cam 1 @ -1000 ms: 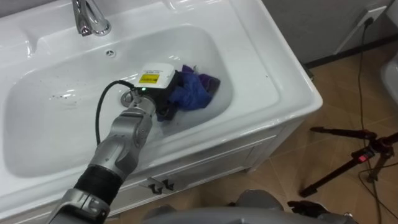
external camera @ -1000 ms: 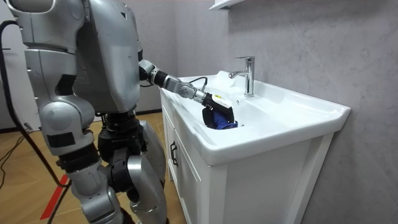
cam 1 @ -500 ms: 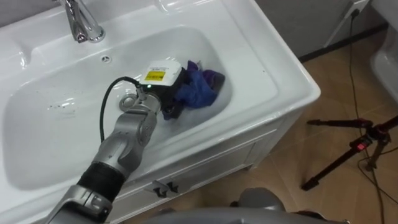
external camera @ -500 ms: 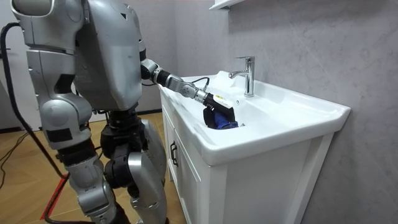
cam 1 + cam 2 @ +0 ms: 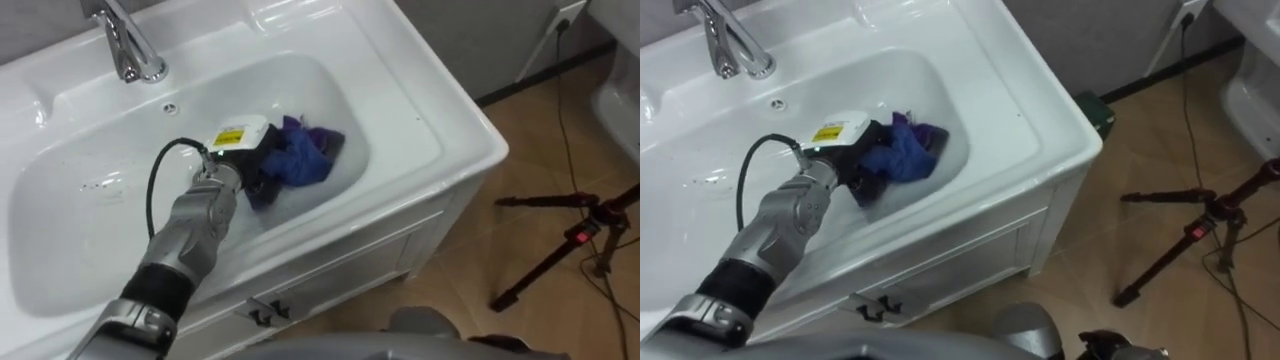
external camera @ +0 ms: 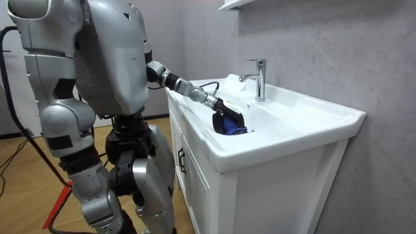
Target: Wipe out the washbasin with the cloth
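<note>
**Position.** The robot stands at the room view's left of a white vanity cabinet point(image 6: 260, 195). Its left arm reaches over the rim into the basin point(image 5: 420, 115).

**Left hand.** The left hand point(image 5: 250, 152) sits low in the bowl, just left of frame centre in the eye views. Its fingers are bent down into a crumpled blue cloth point(image 5: 302, 160) and clamp a bunch of it. The rest of the cloth spreads toward the frame's right and lies against the bowl's right-hand slope.

**Basin condition.** The bowl floor toward the left of the frame is bare and carries a scatter of dark specks point(image 5: 100, 183). The faucet point(image 5: 125, 45) stands at the upper left, well apart from the cloth.

**Step in hand (judged).** Wiping is under way, with the cloth pressed to the right part of the bowl. Much of the surface appears uncovered, so the task looks to be at an early or middle stage.

**Next move (judged).** The cloth should be dragged leftward across the floor and through the specks. This calls for steady downward pressure and a firm hold, so the wad does not slip free. The far wall below the faucet comes after that.
</note>
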